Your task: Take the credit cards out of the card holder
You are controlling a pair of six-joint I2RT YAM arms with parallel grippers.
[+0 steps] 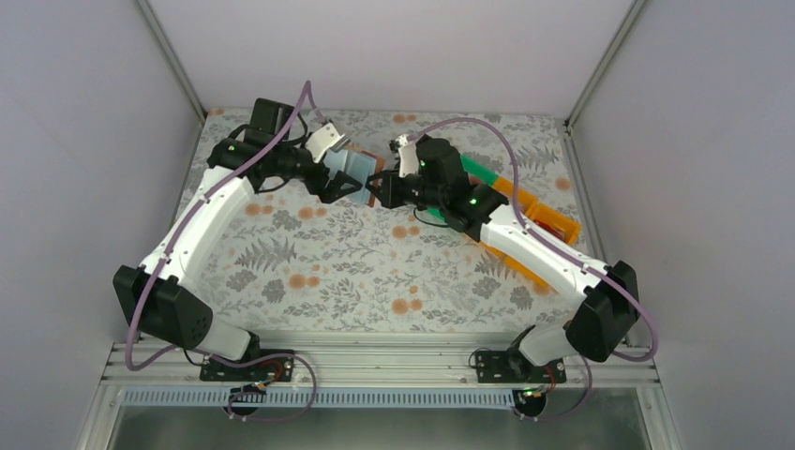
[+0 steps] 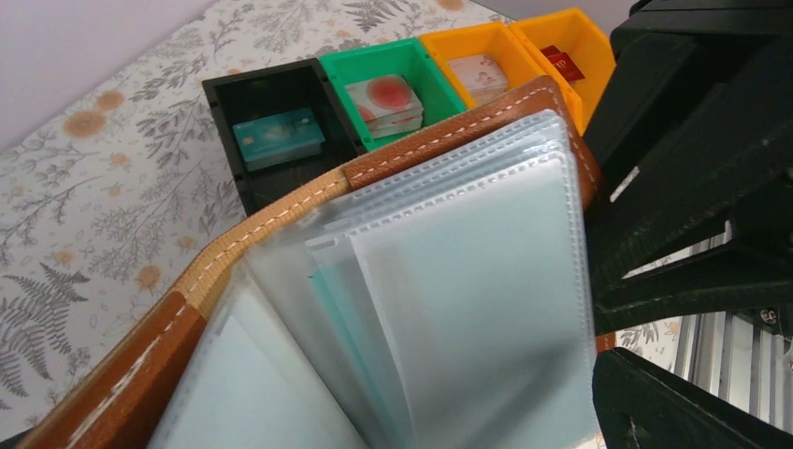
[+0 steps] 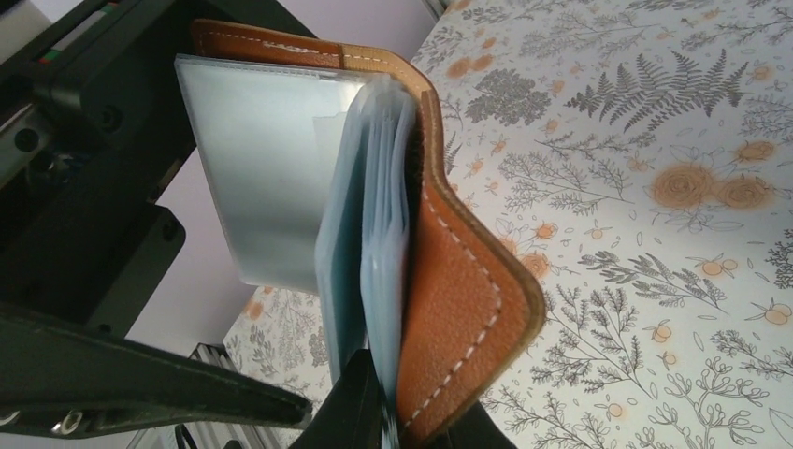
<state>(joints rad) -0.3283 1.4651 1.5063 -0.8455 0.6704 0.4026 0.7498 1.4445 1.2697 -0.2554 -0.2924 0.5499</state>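
Observation:
The brown card holder (image 1: 364, 171) hangs open above the table between both grippers, its frosted sleeves (image 2: 468, 281) fanned out. My right gripper (image 3: 421, 426) is shut on the brown cover (image 3: 458, 299) and the sleeve against it, at the lower corner. My left gripper (image 1: 347, 176) stands open at the holder's other side, its own fingers partly hidden in its wrist view; its black body (image 3: 84, 140) shows behind the sleeves. One sleeve holds a card with a teal edge (image 2: 351, 318). Other credit cards lie in the bins.
A row of bins stands at the back right: black bin (image 2: 245, 98) with a teal card (image 2: 278, 137), green bin (image 2: 425, 58) with a red-and-white card (image 2: 383, 103), and two orange bins (image 2: 524, 33) holding a pale card and a red card (image 2: 564, 64). The right arm (image 1: 525, 248) lies over them.

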